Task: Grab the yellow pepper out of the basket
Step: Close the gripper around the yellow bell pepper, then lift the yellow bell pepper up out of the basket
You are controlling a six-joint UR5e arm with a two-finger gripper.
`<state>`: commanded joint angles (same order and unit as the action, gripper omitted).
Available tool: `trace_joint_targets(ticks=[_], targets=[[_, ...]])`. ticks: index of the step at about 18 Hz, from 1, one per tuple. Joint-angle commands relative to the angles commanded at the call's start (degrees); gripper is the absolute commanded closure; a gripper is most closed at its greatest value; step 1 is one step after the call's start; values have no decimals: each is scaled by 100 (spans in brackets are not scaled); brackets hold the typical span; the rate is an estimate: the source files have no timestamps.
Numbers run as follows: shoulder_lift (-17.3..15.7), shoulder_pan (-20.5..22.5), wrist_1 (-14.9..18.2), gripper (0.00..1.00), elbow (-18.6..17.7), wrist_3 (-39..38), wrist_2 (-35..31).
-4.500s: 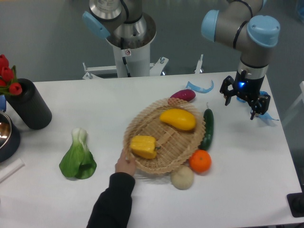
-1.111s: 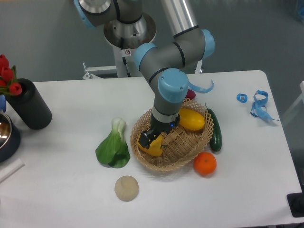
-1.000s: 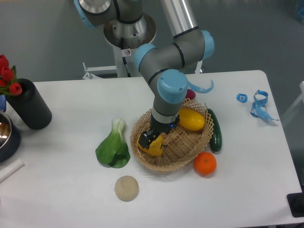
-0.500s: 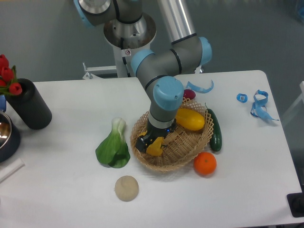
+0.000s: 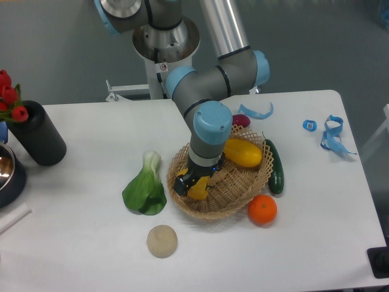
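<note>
The yellow pepper (image 5: 197,188) sits in the left part of the basket (image 5: 243,191). The black fingers (image 5: 182,184) of the gripper (image 5: 190,184) are open around the pepper, one on each side of it. Only part of the pepper shows, because the fingers and the wrist cover its top. The pepper rests on the basket floor.

The basket is round and woven and it lies on the white worktop (image 5: 79,243). A long smooth yellow fruit (image 5: 244,153) also lies in the basket, at the back right, near the arm's wrist. The arm (image 5: 209,103) is grey with light blue caps. It bends down from the back of the picture to the basket.

A dark green cucumber (image 5: 275,168) lies just beside the right rim of the basket. An orange (image 5: 262,209) sits at the front right of the basket, touching or nearly touching the rim. A purple vegetable (image 5: 240,120) peeks out behind the basket, partly hidden by the arm.

A leafy green bok choy (image 5: 146,188) lies on the worktop just left of the basket. A round tan ball-like thing (image 5: 161,241) sits in front of it, nearer the front edge.

A black vase (image 5: 37,135) with red flowers (image 5: 9,97) stands far to the left. Some blue strips (image 5: 332,135) lie far to the right.
</note>
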<state>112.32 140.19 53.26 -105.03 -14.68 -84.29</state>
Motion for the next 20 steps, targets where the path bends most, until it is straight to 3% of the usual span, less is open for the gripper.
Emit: trace_joint_targets(ticks=[2,3,4,6,14,20], targets=[[0,0,-9,1,0,0,0],[26,0,-44,7,9,9,0],[35,0,-201,37,0,17,-9],[53,0,-229,39,9,18,-9],[-26,0,-202,77,114,35,-96],[-228,0,-176,78,553,210,-290]])
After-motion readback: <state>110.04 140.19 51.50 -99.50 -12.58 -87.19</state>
